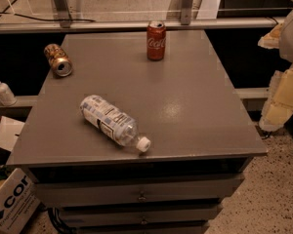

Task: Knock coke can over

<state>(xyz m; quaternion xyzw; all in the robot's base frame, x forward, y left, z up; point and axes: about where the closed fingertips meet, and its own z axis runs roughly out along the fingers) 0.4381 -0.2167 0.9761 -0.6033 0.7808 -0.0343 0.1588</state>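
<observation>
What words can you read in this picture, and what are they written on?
"Coca-Cola": white script on the upright red coke can.
"cor": big black letters, cut off, on the cardboard box.
Clear plastic bottle label: print too blurred to read.
Brown-gold can: nothing readable.
The robot's hand, at the right edge beside the cabinet, shows no writing.

Red coke can, cream pincer far right

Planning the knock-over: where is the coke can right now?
The coke can stands upright near the far edge of the table, right of the lying gold can; the gripper is beyond its right side.
</observation>
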